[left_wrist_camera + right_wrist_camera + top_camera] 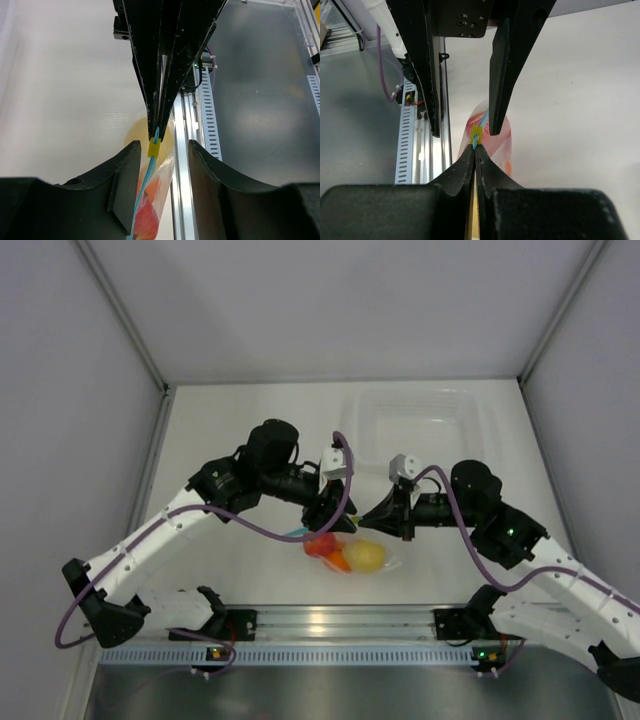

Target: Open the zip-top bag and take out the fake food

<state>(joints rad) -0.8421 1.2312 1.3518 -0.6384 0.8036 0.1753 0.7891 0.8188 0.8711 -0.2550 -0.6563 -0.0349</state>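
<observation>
The zip-top bag [352,553] sits between my two grippers near the table's front edge. It holds the red fruit [320,543], the orange fruit [339,561] and the yellow fruit [366,555]. My right gripper [475,149] is shut on the end of the light blue zip strip [145,185], just behind the yellow slider [476,134]. My left gripper [164,146] is open, one finger on each side of the strip and the slider [155,148], touching neither. Red and orange show through the plastic in the left wrist view [147,220].
A clear rigid tray [420,425] stands at the back right of the table. The metal rail [330,620] runs along the front edge just below the bag. Grey walls close in the left, right and back.
</observation>
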